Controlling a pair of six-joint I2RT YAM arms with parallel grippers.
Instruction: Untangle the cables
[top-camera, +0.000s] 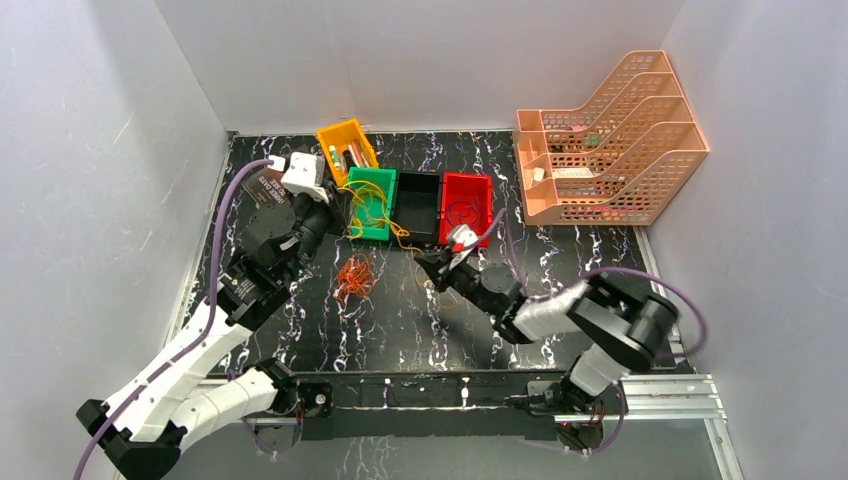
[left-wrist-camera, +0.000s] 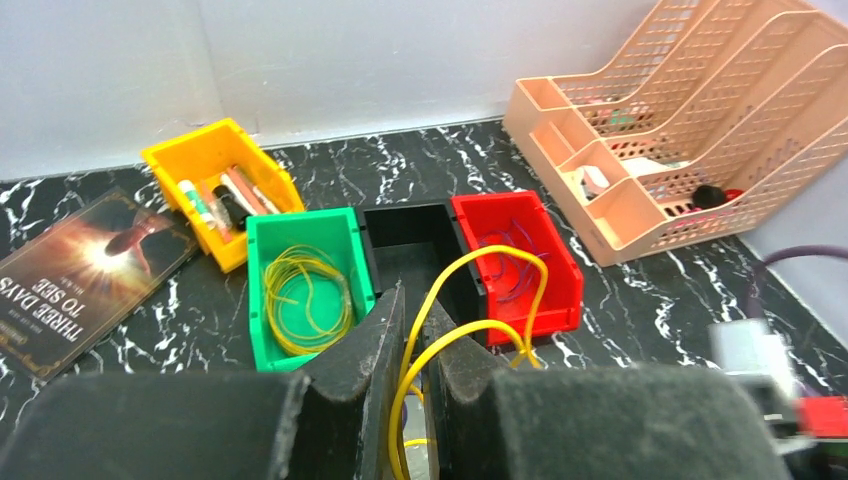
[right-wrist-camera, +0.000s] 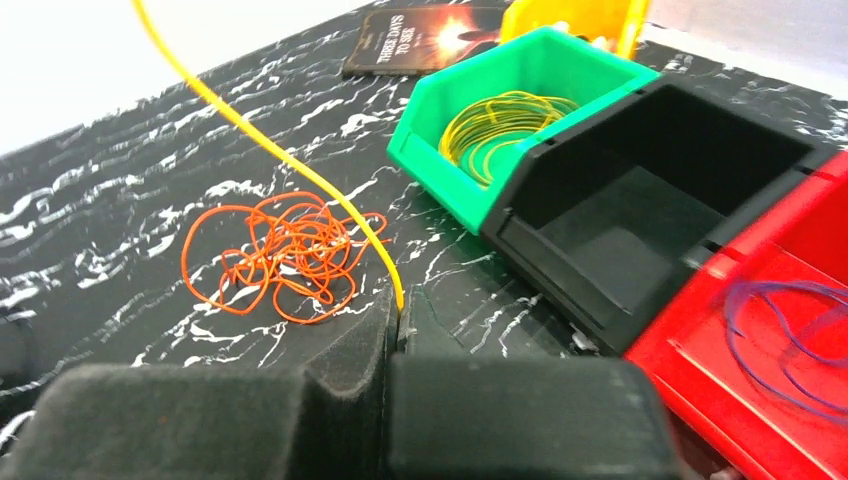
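On the marbled bench (top-camera: 400, 330), near the green bin (right-wrist-camera: 445, 185), an orange tangle (right-wrist-camera: 275, 255) lies loose. One yellow cable (right-wrist-camera: 340, 207) stretches between the arms: the left jaws are clenched on it just beside the bins, and the right jaws are pinched tight on it too. A yellow coil (right-wrist-camera: 500, 130) sits inside the green bin.

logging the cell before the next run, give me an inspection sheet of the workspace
surface: black marbled table
job's things: yellow wire held by left gripper and right gripper; orange tangle on table; yellow coil in green bin; purple wire in red bin
clutter: book; yellow bin of pens; empty black bin
grippers: both shut on yellow wire
cables: purple arm cords, no snag seen
surroundings: grey walls; peach rack, far right
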